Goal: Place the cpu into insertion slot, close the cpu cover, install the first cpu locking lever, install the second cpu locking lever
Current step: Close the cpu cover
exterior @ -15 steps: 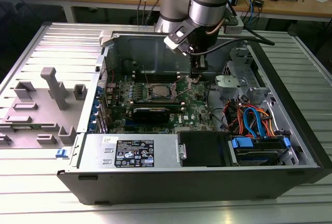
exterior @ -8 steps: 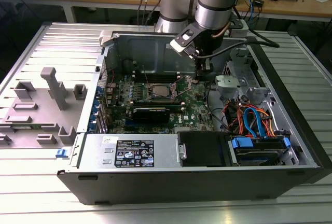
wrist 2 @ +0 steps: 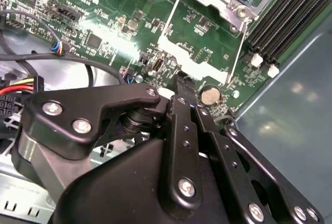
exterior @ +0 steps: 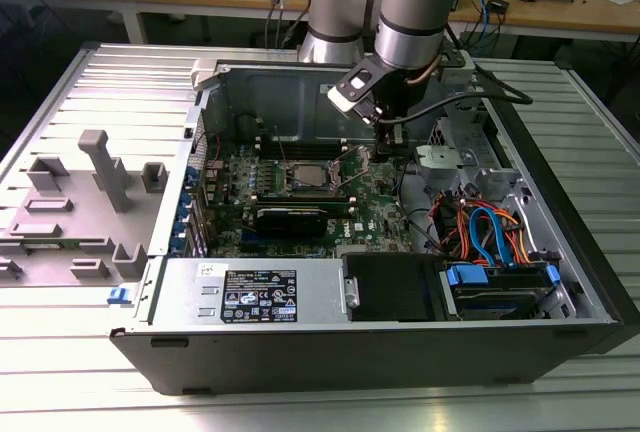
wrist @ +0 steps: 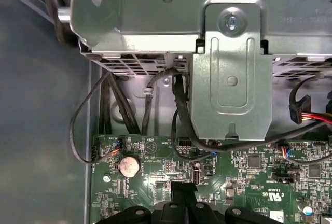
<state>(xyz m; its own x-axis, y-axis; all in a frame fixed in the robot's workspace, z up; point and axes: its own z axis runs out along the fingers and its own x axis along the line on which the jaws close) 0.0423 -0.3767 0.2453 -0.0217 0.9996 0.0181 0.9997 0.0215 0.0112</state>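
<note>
The gripper (exterior: pixel 388 142) hangs over the motherboard (exterior: pixel 375 214), inside the open case (exterior: pixel 300 102). To the exterior view's left of it the cpu (exterior: pixel 306 177) sits in the insertion slot (exterior: pixel 282 180) (memory slots (wrist 2: pixel 290 14) lie beyond that again); a coin cell (wrist 2: pixel 209 96) lies just beside the gripper.

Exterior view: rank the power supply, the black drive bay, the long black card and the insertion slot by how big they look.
1. power supply
2. black drive bay
3. long black card and insertion slot: too close to rank. The card looks longer but narrower, the slot squarer.
</note>
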